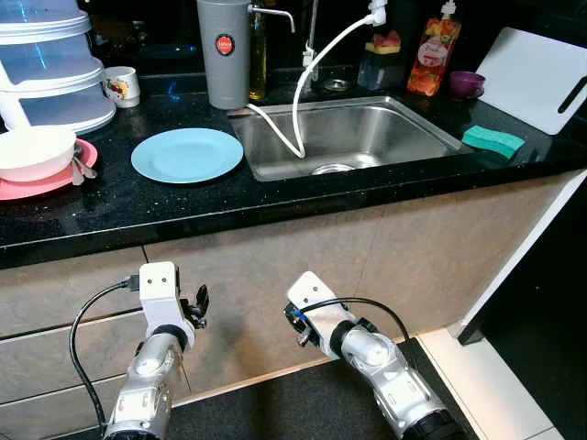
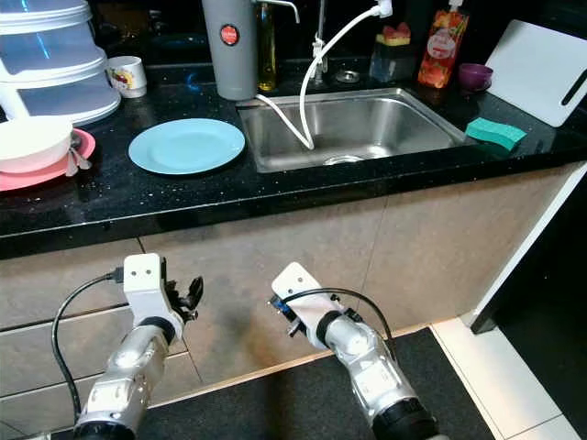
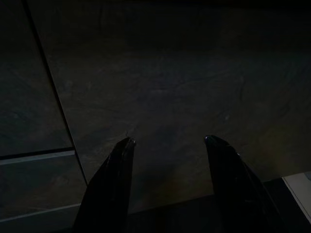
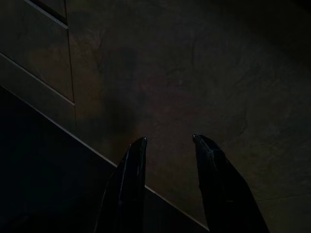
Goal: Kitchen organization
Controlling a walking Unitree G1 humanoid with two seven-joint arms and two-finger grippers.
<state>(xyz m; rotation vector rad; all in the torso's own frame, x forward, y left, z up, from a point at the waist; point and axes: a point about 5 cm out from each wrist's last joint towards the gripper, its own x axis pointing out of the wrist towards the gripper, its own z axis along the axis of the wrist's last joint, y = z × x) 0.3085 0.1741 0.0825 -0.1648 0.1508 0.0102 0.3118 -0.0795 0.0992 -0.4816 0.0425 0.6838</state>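
Both arms hang below the edge of the black speckled stone desk (image 1: 183, 206), facing the beige cabinet front (image 1: 275, 275). The left gripper (image 3: 167, 145) has its jaws apart and holds nothing; the right gripper (image 4: 167, 141) likewise has its jaws apart and holds nothing. Both wrist views are dark and show cabinet panels just ahead of the fingertips.

All items to be organised lie above and beyond the jaws, on the desk:

- Round light blue plate (image 1: 187, 154): above the left gripper, just beside the stainless steel sink (image 1: 404, 137).
- White bowl (image 1: 35, 151) on a pink plate (image 1: 46, 183), with spoons (image 1: 81, 167) alongside: above and to the left of the left gripper.
- Small printed white mug (image 1: 121, 86) and tall grey cylindrical flask (image 1: 224, 53): further back.
- Green sponge (image 1: 492, 140), purple cup (image 1: 467, 84) and white cutting board (image 1: 532, 78): above and to the right of the right gripper, past the sink.

Progress assessment: no item is grasped and neither gripper is raised to desk level. The dishes sit loose on the desk, so the task appears to be at or near its start. Judged remaining: raise an arm, select an item, likely the nearby blue plate, and relocate it.
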